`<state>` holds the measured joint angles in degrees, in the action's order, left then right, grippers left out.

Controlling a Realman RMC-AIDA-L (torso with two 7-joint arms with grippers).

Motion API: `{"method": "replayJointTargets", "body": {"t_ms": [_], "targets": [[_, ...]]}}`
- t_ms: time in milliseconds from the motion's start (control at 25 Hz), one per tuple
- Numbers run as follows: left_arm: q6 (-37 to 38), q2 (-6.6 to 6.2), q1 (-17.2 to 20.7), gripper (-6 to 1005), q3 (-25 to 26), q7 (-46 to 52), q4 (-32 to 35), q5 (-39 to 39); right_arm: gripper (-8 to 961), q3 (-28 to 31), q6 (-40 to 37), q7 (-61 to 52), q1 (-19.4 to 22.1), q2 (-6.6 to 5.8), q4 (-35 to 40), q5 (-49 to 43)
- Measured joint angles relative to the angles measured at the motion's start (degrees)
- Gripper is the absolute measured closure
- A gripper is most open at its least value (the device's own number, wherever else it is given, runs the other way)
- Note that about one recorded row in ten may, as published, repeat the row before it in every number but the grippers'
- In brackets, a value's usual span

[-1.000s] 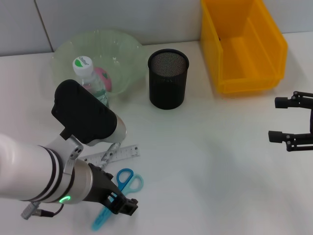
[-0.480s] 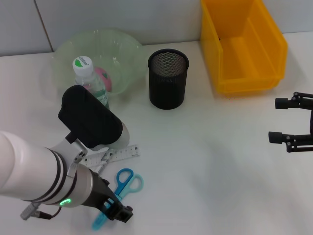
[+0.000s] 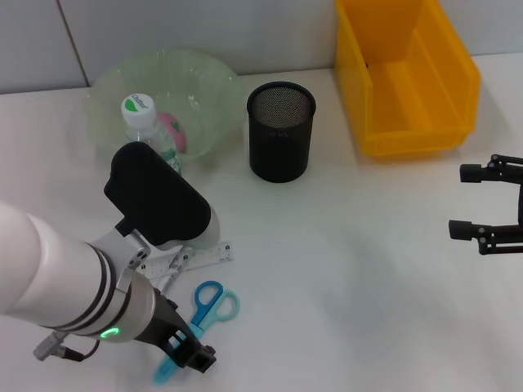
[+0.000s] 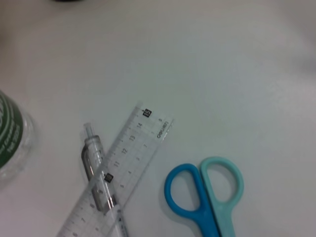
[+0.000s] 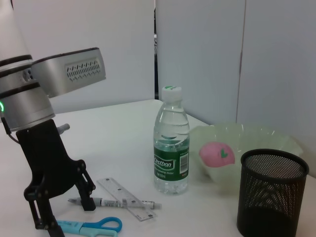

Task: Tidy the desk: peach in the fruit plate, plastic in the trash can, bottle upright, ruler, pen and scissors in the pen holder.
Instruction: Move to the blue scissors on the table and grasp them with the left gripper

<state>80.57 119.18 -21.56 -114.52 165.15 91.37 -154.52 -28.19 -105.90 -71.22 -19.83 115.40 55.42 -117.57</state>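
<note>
Blue scissors [image 3: 209,303] lie on the white table near the front left; they also show in the left wrist view [image 4: 207,193] and the right wrist view [image 5: 90,226]. A clear ruler [image 3: 200,258] lies across a pen [image 4: 97,181] just behind them. My left gripper [image 3: 189,352] is open and low over the scissors' blade end, fingers [image 5: 88,199] on either side. The water bottle [image 3: 152,136] stands upright. The pink peach [image 3: 172,131] lies in the green fruit plate [image 3: 204,77]. The black mesh pen holder [image 3: 280,131] stands behind. My right gripper [image 3: 490,214] is open at the right edge.
A yellow bin [image 3: 404,77] stands at the back right. The bottle stands close to the front of the fruit plate and just behind my left arm. Bare table lies between the pen holder and my right gripper.
My left gripper has moved toward the table's front edge, along the scissors to their blade end. The right arm has not moved.
</note>
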Motion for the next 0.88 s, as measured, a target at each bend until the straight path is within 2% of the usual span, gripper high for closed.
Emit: {"method": "replayJointTargets", "body": {"t_ms": [480,880], "targets": [[1.2,0.0,-2.2,197,-0.2,0.0,-1.3,0.0,129,0.6,-0.3,0.7,0.4,0.41,0.2,0.0],[2.3,0.0,-3.7,280,-0.3,0.0,-1.6,0.5,129,1.2,-0.5,1.4,0.8,0.6,0.3,0.0]]}}
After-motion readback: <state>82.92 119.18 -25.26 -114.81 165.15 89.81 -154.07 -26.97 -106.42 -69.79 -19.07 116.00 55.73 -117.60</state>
